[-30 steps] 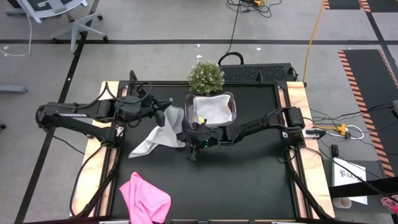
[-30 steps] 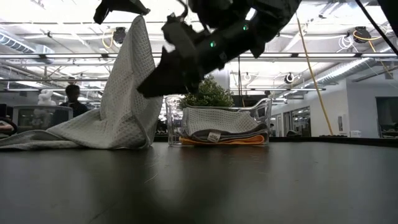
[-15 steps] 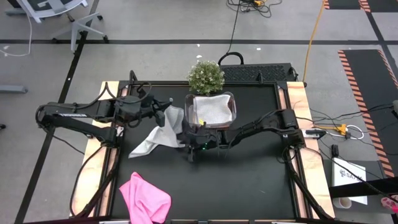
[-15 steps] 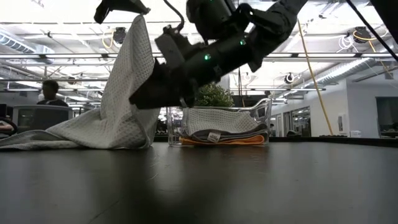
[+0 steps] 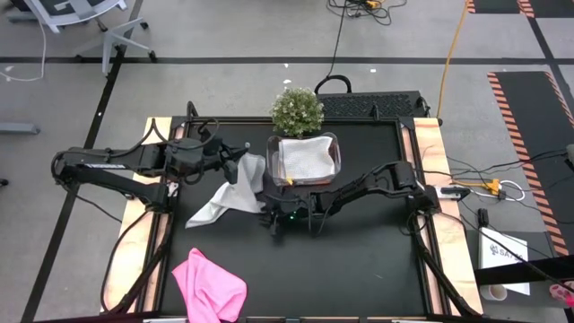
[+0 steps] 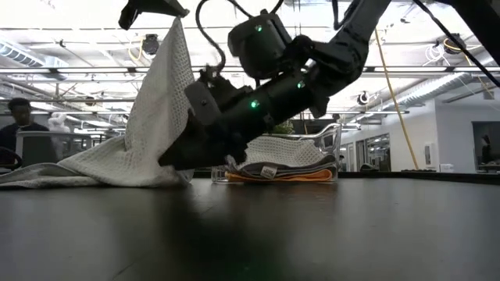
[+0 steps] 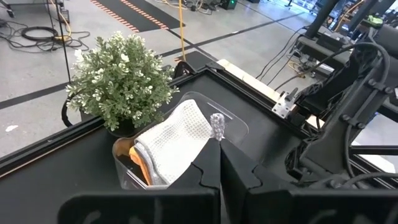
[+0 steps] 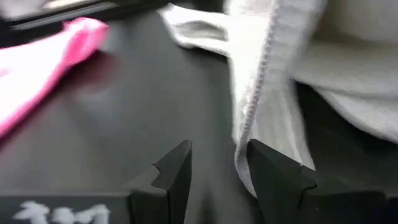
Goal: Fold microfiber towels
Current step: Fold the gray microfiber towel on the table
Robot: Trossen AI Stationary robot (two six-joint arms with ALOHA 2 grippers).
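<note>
Left end effector (image 5: 240, 169) is clenched on 1 corner of the grey towel (image 5: 224, 199), lifting it beside the tub (image 5: 336, 154) so the rest drapes to the surface (image 5: 359, 260). Right end effector (image 5: 272, 218) comes low with fingers released, the towel's hanging hem just at them, likely to take a 2nd corner. Pink towel (image 5: 208, 284) lies well apart from the tub, near the surface's front edge; open room lies between.

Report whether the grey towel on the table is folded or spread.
Neither: the grey towel hangs from the shut left gripper, its lower end crumpled on the table.
</note>
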